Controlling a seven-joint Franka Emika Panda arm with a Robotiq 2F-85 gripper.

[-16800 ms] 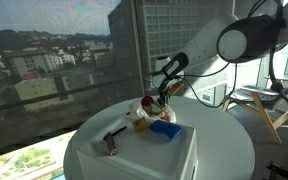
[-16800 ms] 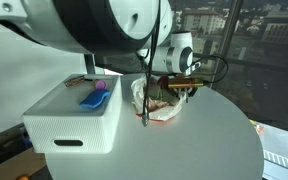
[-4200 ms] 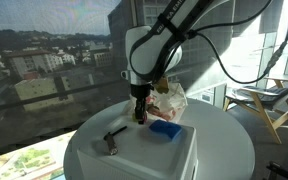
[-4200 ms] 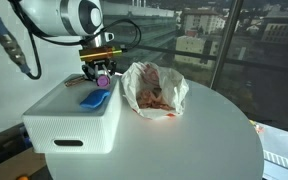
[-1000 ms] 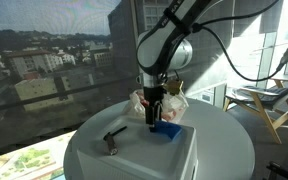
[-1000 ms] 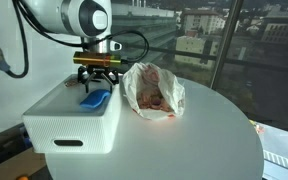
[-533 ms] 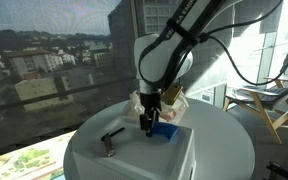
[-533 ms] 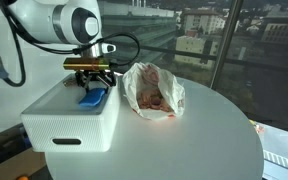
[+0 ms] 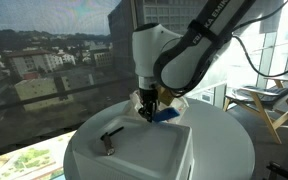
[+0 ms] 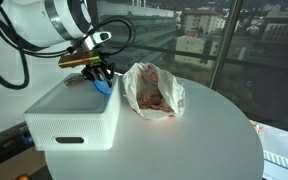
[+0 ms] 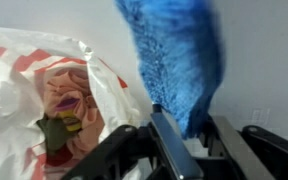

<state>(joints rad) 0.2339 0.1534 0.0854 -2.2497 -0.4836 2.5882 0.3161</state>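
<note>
A blue fuzzy cloth (image 11: 174,55) hangs pinched between my gripper's (image 11: 189,130) fingers, so the gripper is shut on it. In both exterior views the gripper (image 9: 149,114) (image 10: 99,74) holds the cloth (image 9: 165,115) (image 10: 105,86) just above the far edge of a white box (image 9: 144,152) (image 10: 69,115). A white and red plastic bag (image 10: 152,88) (image 11: 39,95) with dark items inside lies on the table right beside the box. In an exterior view the bag (image 9: 176,99) is partly hidden behind the arm.
The box stands on a round white table (image 9: 229,150) (image 10: 189,145). A small black tool (image 9: 110,137) lies on the box top near its other end. Glass windows with a city outside lie close behind the table.
The jaws have closed on the blue cloth, which lay flat on the box top, and raised it toward the box edge beside the bag.
</note>
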